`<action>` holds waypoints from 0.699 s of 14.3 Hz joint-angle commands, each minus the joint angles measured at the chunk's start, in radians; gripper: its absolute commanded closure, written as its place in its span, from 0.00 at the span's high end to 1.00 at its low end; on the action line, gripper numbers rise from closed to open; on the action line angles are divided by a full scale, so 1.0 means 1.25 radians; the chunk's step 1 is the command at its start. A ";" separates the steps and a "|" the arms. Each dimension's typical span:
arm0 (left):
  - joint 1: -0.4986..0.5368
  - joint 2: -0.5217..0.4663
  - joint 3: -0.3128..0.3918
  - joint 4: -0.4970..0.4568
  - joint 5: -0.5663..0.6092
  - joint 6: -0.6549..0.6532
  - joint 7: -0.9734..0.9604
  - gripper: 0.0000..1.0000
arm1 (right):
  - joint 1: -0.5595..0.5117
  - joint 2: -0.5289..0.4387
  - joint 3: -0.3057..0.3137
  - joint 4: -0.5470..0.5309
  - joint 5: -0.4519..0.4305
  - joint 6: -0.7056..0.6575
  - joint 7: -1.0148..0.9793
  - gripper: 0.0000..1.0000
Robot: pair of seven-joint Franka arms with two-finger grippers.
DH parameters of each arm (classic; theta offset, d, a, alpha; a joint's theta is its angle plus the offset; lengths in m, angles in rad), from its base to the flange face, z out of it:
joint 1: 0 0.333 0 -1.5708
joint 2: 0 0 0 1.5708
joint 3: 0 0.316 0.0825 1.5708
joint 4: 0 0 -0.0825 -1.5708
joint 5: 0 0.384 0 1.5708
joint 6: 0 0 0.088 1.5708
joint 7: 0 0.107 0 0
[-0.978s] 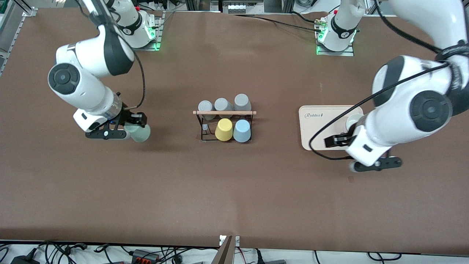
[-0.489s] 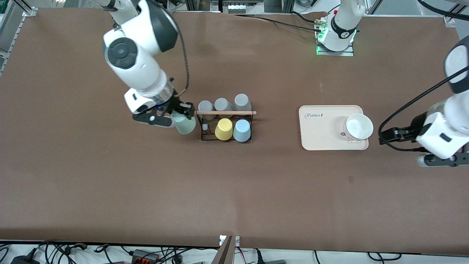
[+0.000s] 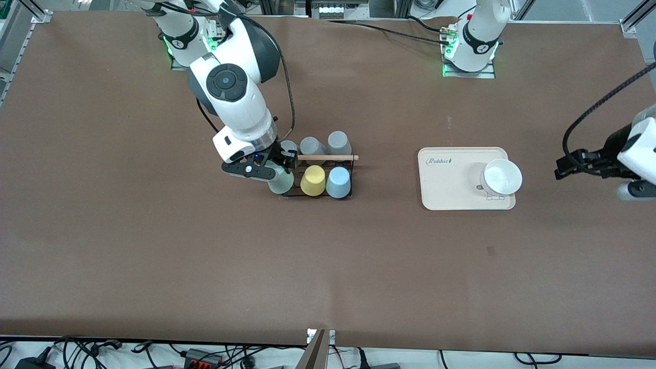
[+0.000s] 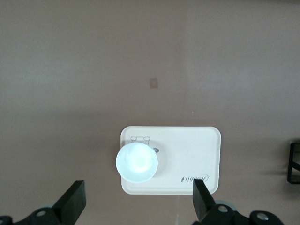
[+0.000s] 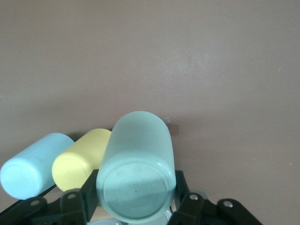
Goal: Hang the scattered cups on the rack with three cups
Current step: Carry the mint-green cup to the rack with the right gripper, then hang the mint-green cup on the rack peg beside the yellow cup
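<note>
Sage-green cup (image 3: 280, 182) mouth-down over the rack (image 3: 342, 163) at its free end peg, beside the yellow cup (image 3: 313, 180) and blue cup (image 3: 339, 182). Right gripper (image 3: 274, 170) jaws clamped on it. Step: seating the cup; next, likely lower squarely, then release. Yellow neighbour crowds the slot. Grey cups (image 3: 312, 146) fill the row farther from the front camera. Left gripper (image 4: 138, 206) waits, jaws wide, over the worktop near the beige tray (image 3: 448, 189) with its white bowl (image 3: 503, 176).

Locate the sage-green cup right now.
In the front view, the sage-green cup is held in the right gripper at the rack's end toward the right arm, beside the yellow cup.
</note>
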 commanded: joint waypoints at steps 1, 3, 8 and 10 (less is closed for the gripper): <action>0.002 -0.067 -0.013 -0.095 0.009 0.031 0.007 1.00 | 0.011 0.019 -0.002 0.023 -0.016 -0.007 0.020 0.23; 0.003 -0.086 -0.013 -0.112 0.009 0.028 0.008 1.00 | 0.025 0.026 -0.002 0.019 -0.013 -0.008 0.020 0.23; 0.007 -0.147 -0.012 -0.176 0.009 0.034 0.007 1.00 | 0.039 0.042 -0.002 0.016 -0.016 -0.008 0.020 0.24; 0.019 -0.147 -0.011 -0.176 0.001 0.035 0.007 1.00 | 0.040 0.051 -0.002 0.016 -0.018 -0.008 0.018 0.24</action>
